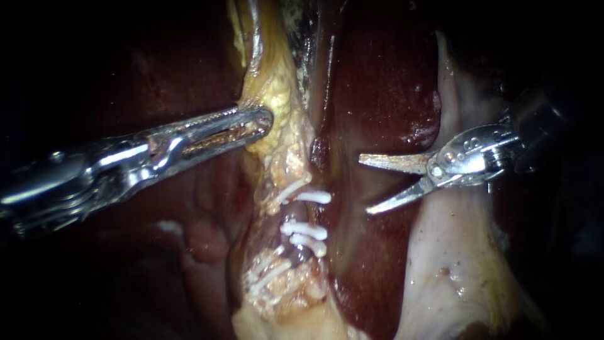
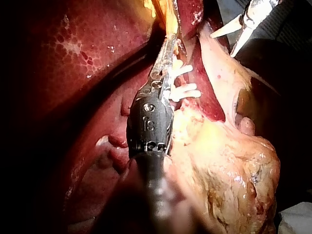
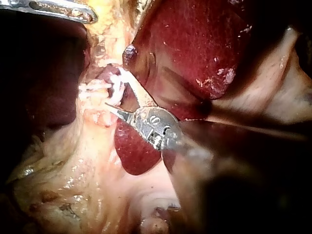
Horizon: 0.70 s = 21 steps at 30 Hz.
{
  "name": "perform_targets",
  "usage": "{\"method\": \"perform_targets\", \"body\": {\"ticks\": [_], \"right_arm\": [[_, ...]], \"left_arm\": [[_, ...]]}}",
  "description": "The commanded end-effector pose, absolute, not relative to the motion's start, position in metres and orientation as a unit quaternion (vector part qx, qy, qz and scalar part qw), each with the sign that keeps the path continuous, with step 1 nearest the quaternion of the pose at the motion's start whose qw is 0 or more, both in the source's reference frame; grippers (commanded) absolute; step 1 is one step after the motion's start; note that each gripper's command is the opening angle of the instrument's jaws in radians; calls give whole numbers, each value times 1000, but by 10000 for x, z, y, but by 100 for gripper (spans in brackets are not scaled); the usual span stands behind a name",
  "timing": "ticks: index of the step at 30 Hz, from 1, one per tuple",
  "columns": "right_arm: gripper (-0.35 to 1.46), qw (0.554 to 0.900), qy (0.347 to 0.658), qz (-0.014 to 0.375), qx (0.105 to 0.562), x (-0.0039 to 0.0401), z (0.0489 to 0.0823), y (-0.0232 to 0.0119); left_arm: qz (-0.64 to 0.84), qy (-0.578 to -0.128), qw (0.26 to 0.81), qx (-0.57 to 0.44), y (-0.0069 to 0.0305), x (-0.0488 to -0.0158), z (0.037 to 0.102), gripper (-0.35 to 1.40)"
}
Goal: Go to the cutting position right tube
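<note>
Here our right tool (image 1: pixel 365 186), blades spread, hangs short of the clipped tube (image 1: pixel 301 214), approach unfinished, while our left tool (image 1: pixel 264 119) seemingly pinches yellow tissue (image 1: pixel 267 75).

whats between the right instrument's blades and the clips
Endoscope view: only bare dark red liver lies between the right instrument's open blades and the white clips; nothing is between the blades.

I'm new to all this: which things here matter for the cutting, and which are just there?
In the job:
right instrument, blades open
white clips
clipped tube
left instrument, gripping yellow tissue

Just there:
liver
pale tissue
</note>
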<state>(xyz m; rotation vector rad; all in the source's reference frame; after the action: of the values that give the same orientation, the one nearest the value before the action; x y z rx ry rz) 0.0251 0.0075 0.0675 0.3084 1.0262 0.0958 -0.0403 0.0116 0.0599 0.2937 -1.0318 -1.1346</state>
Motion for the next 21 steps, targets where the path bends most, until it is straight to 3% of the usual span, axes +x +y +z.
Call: {"method": "perform_targets", "body": {"ticks": [1, 5, 8, 16, 21], "right_arm": [[144, 859, 489, 45, 148, 251, 674, 74], [144, 852, 494, 30, 173, 255, 677, 64], [144, 853, 478, 37, 206, 262, 688, 47], [144, 830, 447, 113, 313, 284, 721, 9], [141, 818, 431, 138, 356, 302, 728, 0]], "left_arm": [[-511, -465, 710, 132, 115, -403, 599, -35], [-511, -465, 710, 136, 120, -398, 592, -35], [-512, -463, 710, 140, 129, -389, 577, -35], [-522, -479, 693, 134, 139, -362, 527, -35], [-522, -486, 690, 124, 142, -343, 499, -35]]}}
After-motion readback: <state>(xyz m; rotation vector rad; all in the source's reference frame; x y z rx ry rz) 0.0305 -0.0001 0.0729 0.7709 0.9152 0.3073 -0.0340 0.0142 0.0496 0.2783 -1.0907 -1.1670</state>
